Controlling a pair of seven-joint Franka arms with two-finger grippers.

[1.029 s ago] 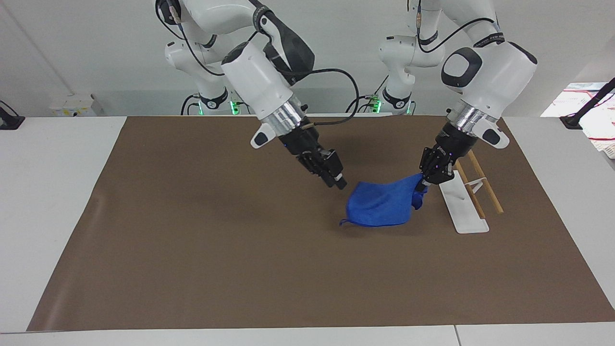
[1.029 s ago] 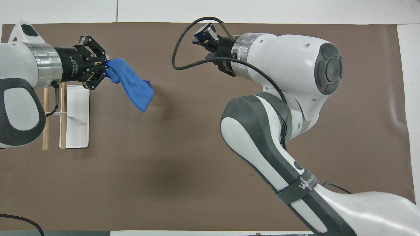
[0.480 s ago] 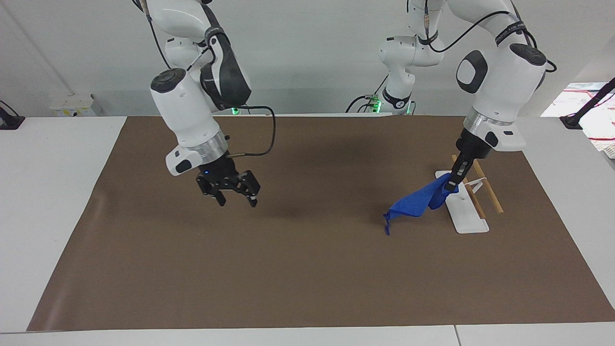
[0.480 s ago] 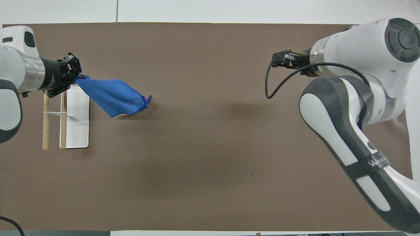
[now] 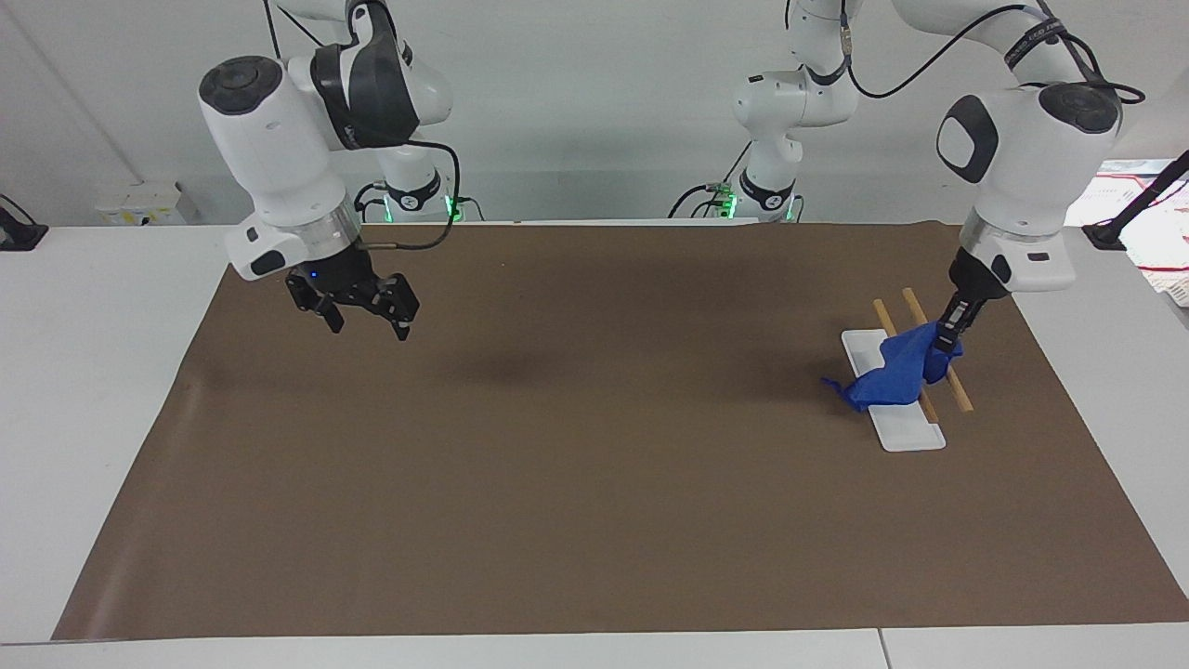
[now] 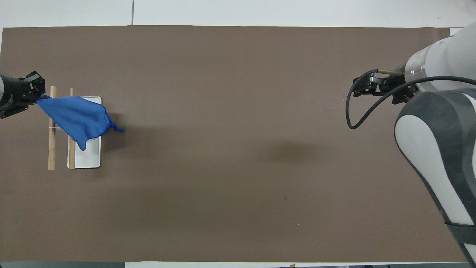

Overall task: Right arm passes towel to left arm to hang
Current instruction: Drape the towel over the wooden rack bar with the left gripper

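Towel position: the royal-blue soft cloth towel (image 5: 890,373) hangs from the left claw (image 5: 947,336), clamped on its upper corner, over the two wooden rails of the white-based rack (image 5: 906,429); rails run crosswise under the drape. Right claw (image 5: 358,314) moves away with fingers apart over the desk's (image 5: 576,483) right-arm end

A robotics lab, by the look of it: two white arms bolted at a white table (image 5: 93,372) under a brown mat (image 5: 594,483), bare pale wall, cables trailing, green status lights glowing.
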